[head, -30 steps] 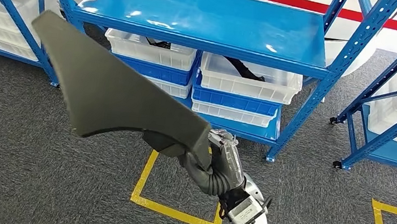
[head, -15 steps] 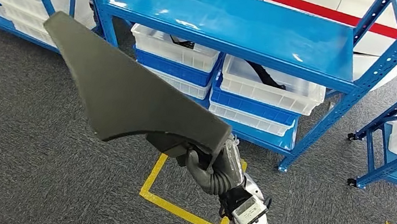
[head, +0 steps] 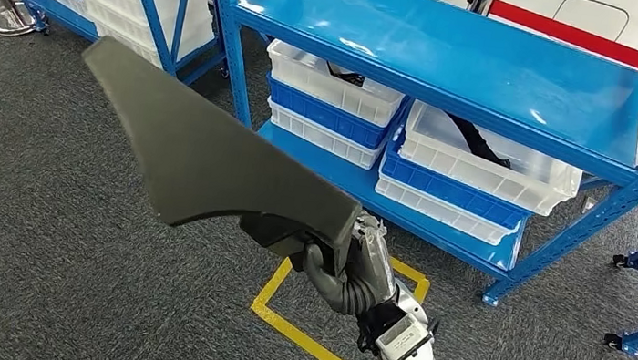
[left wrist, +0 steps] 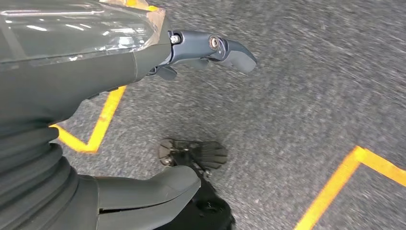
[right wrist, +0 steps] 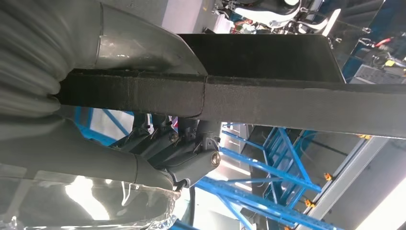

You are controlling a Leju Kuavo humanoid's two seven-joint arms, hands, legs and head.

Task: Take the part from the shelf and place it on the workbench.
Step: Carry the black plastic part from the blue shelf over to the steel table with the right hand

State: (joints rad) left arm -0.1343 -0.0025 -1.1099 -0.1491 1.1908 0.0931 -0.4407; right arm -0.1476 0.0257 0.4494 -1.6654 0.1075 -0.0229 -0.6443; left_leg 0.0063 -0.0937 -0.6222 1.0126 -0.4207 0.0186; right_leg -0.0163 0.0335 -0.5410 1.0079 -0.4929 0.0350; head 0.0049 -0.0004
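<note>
Above the grey carpet in the head view, a dark grey part (head: 208,153) is gripped at its thick end by the right hand (head: 347,261), in front of a blue shelf (head: 459,59). From the left wrist, the left hand (left wrist: 143,72) is seen with fingers spread, holding nothing. From the right wrist, the part's edge is clamped between thumb and fingers (right wrist: 186,158).

No text, label, brand, number or sign can be read in any view; a small label on the right wrist (head: 395,336) is too blurred.
</note>
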